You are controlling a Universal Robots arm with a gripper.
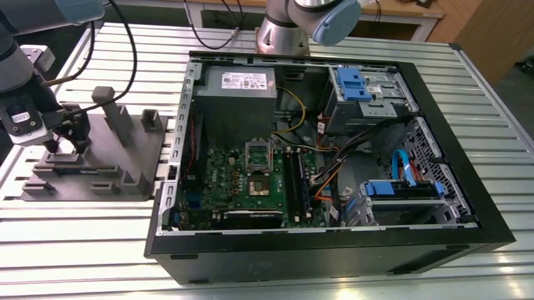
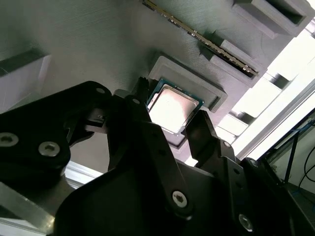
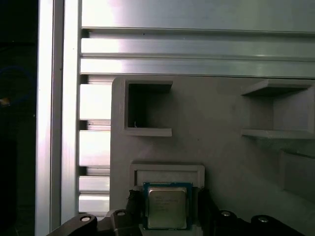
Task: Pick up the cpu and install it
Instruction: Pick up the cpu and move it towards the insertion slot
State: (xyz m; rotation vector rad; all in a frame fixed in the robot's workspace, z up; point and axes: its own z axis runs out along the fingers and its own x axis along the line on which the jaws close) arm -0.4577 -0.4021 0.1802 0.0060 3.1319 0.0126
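Note:
The cpu, a small square chip with a silvery top and a thin green edge, lies in a shallow pocket of the grey fixture at the exterior view's left. My gripper is down over that pocket. One black finger sits at one edge of the chip and the other finger at the opposite edge, not yet closed on it. The chip is still level in the pocket. The open cpu socket sits on the green motherboard inside the case.
The open black computer case takes up the middle and the exterior view's right. It holds a grey power supply, blue drive bays and loose cables. Upright posts rise from the fixture beside my gripper. A memory stick lies in a fixture slot.

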